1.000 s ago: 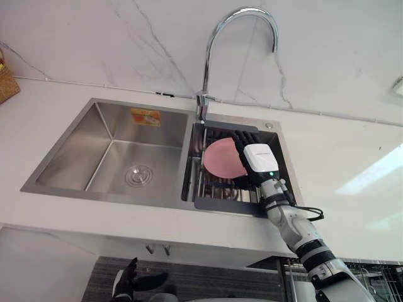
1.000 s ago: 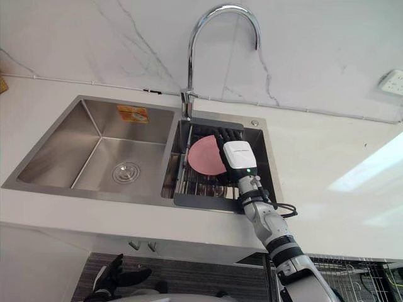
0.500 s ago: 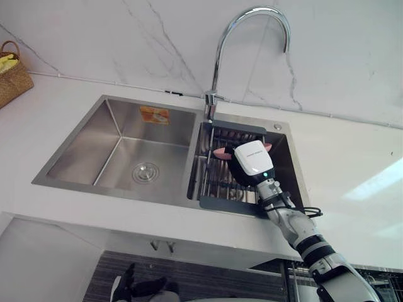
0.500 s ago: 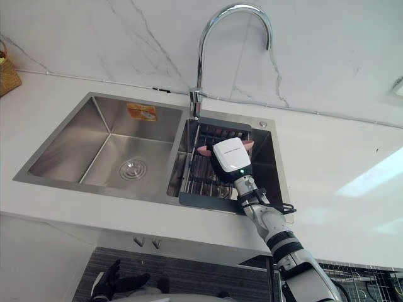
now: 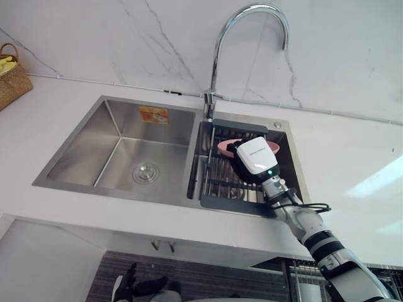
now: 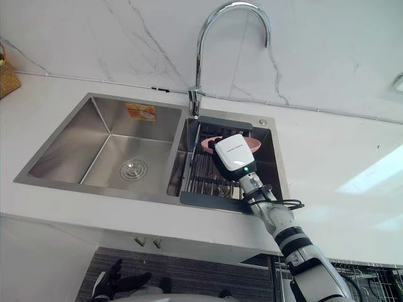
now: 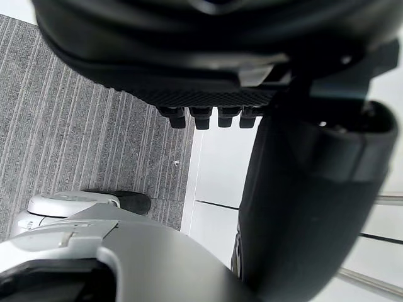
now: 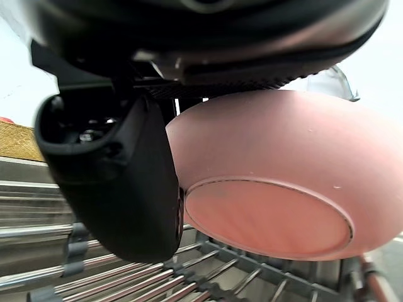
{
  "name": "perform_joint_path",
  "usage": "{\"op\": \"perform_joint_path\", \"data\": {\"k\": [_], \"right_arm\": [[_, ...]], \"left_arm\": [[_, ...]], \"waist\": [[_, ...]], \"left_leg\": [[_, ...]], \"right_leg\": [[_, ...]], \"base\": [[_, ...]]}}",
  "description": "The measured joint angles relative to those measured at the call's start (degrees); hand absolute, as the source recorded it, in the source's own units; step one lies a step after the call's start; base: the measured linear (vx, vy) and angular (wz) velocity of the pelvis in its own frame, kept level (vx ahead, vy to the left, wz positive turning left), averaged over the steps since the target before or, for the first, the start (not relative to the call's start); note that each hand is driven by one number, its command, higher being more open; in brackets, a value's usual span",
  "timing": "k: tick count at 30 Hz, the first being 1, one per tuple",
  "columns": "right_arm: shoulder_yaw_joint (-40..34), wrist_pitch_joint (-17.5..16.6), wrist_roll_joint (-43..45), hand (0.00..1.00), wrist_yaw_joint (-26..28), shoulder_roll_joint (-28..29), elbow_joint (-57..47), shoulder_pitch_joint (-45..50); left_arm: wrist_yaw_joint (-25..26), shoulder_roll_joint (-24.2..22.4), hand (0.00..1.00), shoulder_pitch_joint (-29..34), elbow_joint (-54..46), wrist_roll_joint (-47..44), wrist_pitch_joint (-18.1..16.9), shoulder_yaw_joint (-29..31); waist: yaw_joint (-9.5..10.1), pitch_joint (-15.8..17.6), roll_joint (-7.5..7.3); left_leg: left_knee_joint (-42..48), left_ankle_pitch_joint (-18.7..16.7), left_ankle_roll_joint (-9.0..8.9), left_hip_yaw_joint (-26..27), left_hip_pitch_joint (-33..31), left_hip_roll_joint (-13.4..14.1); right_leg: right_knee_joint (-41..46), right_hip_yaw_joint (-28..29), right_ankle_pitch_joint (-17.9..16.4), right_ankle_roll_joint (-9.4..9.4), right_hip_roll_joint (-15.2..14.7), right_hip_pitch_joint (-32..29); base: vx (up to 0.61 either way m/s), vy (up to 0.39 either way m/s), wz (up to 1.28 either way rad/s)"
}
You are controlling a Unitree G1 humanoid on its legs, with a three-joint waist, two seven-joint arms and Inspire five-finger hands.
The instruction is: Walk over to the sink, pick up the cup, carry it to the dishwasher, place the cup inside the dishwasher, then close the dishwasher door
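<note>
Right wrist view hid the fingers of the right hand (image 5: 255,157) behind the bowl (image 8: 277,176), so only the thumb (image 8: 126,182) could be read: it was bent in and pressed against the bowl's outer wall, with the palm close over the rim, a clamping hold on the bowl. From the head, the hand's white back covered most of the bowl, leaving a pink strip of rim showing on either side. The bowl was tipped, its foot ring facing the wrist camera, over the bars of the rack (image 5: 220,182) in the right basin of the sink (image 5: 126,151), near the foot of the faucet (image 5: 217,56). Whether the bowl touched the bars could not be told. A basket (image 5: 11,72) was cut off at the far left edge. The left hand (image 5: 129,286) hung low at the near left, fingers loose and holding nothing.
</note>
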Motion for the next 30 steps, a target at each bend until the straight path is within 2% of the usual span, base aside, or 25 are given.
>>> {"op": "perform_joint_path", "data": {"k": [3,6,10,13,15,19,22,25,30], "right_arm": [[-1.21,-1.91,0.84,0.0,0.2,-1.37,-4.16,0.29],[-5.52,-3.54,4.47,0.0,1.54,-3.02,-13.98,3.93],[-11.25,-6.31,7.55,0.0,2.42,-3.95,-22.98,8.51],[-13.68,-8.75,8.72,0.0,2.55,-5.13,-25.99,11.59],[-14.65,-10.07,8.71,0.0,2.56,-5.37,-27.23,13.27],[-18.27,-10.69,8.7,0.0,2.55,-5.38,-30.75,17.9],[-24.86,-9.78,9.33,0.0,1.86,-5.36,-32.67,21.63],[-32.25,-5.89,9.64,0.0,0.81,-5.39,-32.56,24.78],[-44.89,2.17,12.86,0.0,-5.22,-5.73,-26.3,30.83]], "left_arm": [[0.01,-0.38,1.0,0.05,0.12,0.02,0.02,0.25],[0.06,-0.67,1.0,-0.02,1.01,0.01,-0.01,0.28],[0.14,-0.68,1.0,-0.11,1.76,0.07,0.0,0.29],[0.2,-0.68,1.0,-0.21,2.86,0.09,0.01,0.21],[0.25,-0.74,1.0,-0.73,3.86,0.03,0.02,0.18],[0.25,-0.78,1.0,-1.12,4.8,0.15,0.05,-0.16],[0.26,-0.94,1.0,-1.14,5.66,0.18,0.61,-0.2],[0.35,-0.91,1.0,-1.07,6.03,0.19,1.55,-0.21],[0.02,-0.9,1.0,-1.11,7.63,-0.1,4.02,-0.21]], "waist": [[-0.74,0.23,0.34],[-2.27,0.34,0.51],[-3.22,0.28,0.62],[-4.67,0.06,0.9],[-4.89,-0.15,1.1],[-5.75,-0.84,1.5],[-6.19,-1.32,1.98],[-6.49,-2.37,2.2],[-9.53,-3.65,2.37]], "left_leg": [[0.01,-0.01,0.01,1.55,-0.04,0.1],[0.04,-0.13,0.17,2.71,0.18,0.24],[0.51,-0.67,0.57,5.36,0.65,0.82],[0.88,-1.07,0.46,6.32,0.83,1.09],[0.88,-1.11,0.5,7.52,0.97,1.38],[0.85,-1.17,0.4,8.32,1.07,1.95],[0.83,-1.31,0.19,8.81,1.3,2.25],[0.84,-1.62,-0.12,10.6,1.55,2.7],[1.19,-2.62,-0.59,13.64,2.36,3.34]], "right_leg": [[-0.12,1.6,0.58,-0.14,0.13,-0.87],[-0.11,2.9,0.9,-0.26,0.33,-1.26],[-0.1,5.37,1.27,-0.64,1.02,-1.84],[-0.11,6.34,1.32,-0.75,1.37,-2.08],[-0.11,7.48,1.47,-0.95,1.74,-2.66],[-0.28,8.24,1.7,-1.27,2.37,-2.98],[-0.44,8.69,1.88,-1.47,2.73,-3.02],[-0.49,10.4,2.1,-1.76,3.31,-3.72],[-1.02,13.3,2.33,-2.01,4.21,-4.24]], "base": [[-0.03,0.002,-0.28],[-0.04,-0.005,-0.2],[-0.04,-0.011,-0.33],[-0.05,-0.02,-0.22],[-0.04,-0.018,-0.31],[-0.02,-0.031,-0.12],[-0.01,-0.025,-0.1],[-0.02,-0.021,-0.3],[-0.03,-0.016,-0.3]]}}
